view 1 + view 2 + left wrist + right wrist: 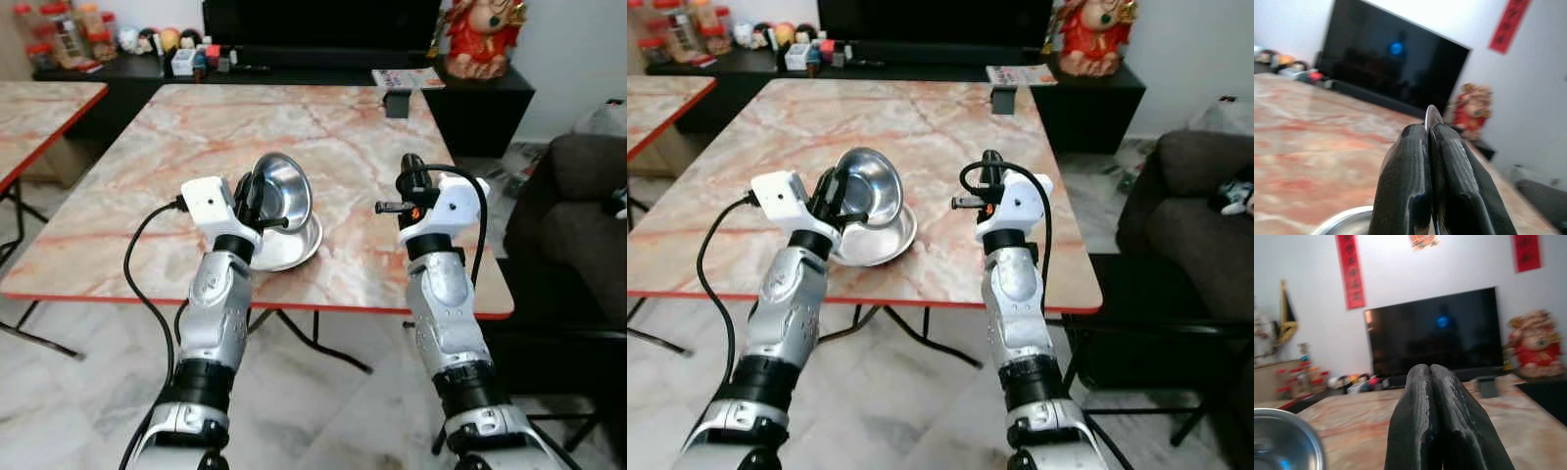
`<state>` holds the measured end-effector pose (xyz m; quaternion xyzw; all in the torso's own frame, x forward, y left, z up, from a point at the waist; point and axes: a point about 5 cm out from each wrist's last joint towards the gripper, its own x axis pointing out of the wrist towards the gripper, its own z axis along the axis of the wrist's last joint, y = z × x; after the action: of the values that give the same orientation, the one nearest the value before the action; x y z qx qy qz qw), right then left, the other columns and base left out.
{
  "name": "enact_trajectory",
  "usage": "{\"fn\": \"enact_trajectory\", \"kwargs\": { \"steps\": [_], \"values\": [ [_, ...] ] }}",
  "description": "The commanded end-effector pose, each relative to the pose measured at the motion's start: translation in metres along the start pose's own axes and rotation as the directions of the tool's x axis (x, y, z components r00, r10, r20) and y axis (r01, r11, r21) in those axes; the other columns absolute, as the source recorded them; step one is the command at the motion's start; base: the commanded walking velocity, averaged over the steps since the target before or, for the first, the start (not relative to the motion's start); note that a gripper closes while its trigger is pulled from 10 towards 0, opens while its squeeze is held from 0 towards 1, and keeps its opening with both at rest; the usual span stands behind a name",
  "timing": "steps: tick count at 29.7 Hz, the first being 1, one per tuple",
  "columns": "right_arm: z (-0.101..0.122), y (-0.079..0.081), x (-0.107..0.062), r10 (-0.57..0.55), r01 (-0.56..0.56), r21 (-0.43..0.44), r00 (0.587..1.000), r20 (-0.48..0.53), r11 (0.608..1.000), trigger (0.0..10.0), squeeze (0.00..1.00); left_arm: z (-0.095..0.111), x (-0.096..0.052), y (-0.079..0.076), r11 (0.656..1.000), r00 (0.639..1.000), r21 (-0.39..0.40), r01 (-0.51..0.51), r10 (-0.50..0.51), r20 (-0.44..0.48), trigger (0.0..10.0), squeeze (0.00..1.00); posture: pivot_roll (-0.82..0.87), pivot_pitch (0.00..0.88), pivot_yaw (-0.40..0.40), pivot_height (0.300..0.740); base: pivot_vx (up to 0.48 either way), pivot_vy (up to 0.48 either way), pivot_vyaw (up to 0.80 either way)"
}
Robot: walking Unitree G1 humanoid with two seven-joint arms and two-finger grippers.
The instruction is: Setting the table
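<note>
My left gripper (251,196) is shut on the rim of a steel bowl (282,186), which it holds tilted on edge. Under that bowl a second steel bowl (294,247) rests on the marble table (323,117), near the front edge. In the left wrist view the fingertips (1415,142) pinch the thin steel rim (1432,113). My right gripper (411,171) is raised over the table to the right of the bowls, shut and holding nothing. The right wrist view has its closed fingers (1415,396) and a steel bowl (1283,440) off to one side.
A small dark box (396,103) stands at the table's far edge. Behind it are a black TV cabinet (470,93) with a red figurine (480,34) and small items. A second marble table (39,108) is at left, a dark sofa (578,215) at right.
</note>
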<state>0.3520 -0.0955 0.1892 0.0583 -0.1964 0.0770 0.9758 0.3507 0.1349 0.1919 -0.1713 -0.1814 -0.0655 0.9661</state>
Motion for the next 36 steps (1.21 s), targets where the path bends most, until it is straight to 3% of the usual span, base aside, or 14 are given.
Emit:
{"fn": "enact_trajectory", "kwargs": {
  "steps": [1,8,18,21,26,32,36],
  "values": [
    [0.002,-0.005,0.0,-0.003,0.003,-0.007,1.0,0.002,1.0,10.0,0.0,0.005,0.001,-0.007,1.0,0.999,-0.005,0.017,-0.017,0.028,10.0,0.0,0.0,0.079,-0.022,0.74,0.36,0.0,0.0],
    [0.003,-0.005,0.0,0.009,-0.009,-0.012,1.0,0.003,1.0,10.0,0.0,0.005,0.001,-0.009,1.0,0.999,-0.009,0.016,-0.016,0.03,10.0,0.0,0.0,0.088,-0.031,0.74,0.352,0.0,0.0],
    [0.002,-0.003,-0.001,0.028,-0.028,-0.016,1.0,-0.002,0.999,10.0,0.0,0.002,-0.004,-0.007,1.0,1.0,-0.018,0.0,0.0,0.017,10.0,0.0,0.0,0.111,-0.039,0.74,0.0,0.0,0.0],
    [0.002,-0.002,-0.003,0.04,-0.041,-0.021,0.999,-0.013,0.999,10.0,0.0,0.001,-0.008,-0.005,0.993,0.999,-0.106,-0.048,0.048,-0.001,10.0,0.0,0.0,0.121,-0.042,0.74,0.0,0.0,0.0],
    [0.001,-0.003,-0.005,0.038,-0.039,-0.012,0.999,-0.017,0.999,10.0,0.0,0.0,-0.015,0.005,0.973,0.987,-0.167,-0.156,0.158,-0.001,10.0,0.0,0.0,0.133,-0.047,0.74,0.0,0.0,0.0],
    [-0.001,0.0,-0.007,0.054,-0.054,-0.007,0.998,-0.025,0.999,10.0,0.0,0.001,-0.012,0.013,0.94,0.966,-0.23,-0.252,0.257,-0.008,10.0,0.0,0.0,0.138,-0.051,0.74,0.0,0.0,0.0],
    [0.0,0.002,-0.006,0.062,-0.062,-0.005,0.998,-0.026,0.998,10.0,0.0,-0.003,-0.011,0.014,0.89,0.95,-0.335,-0.309,0.304,-0.069,10.0,0.0,0.0,0.138,-0.052,0.74,0.0,0.0,0.0]
  ]
}}
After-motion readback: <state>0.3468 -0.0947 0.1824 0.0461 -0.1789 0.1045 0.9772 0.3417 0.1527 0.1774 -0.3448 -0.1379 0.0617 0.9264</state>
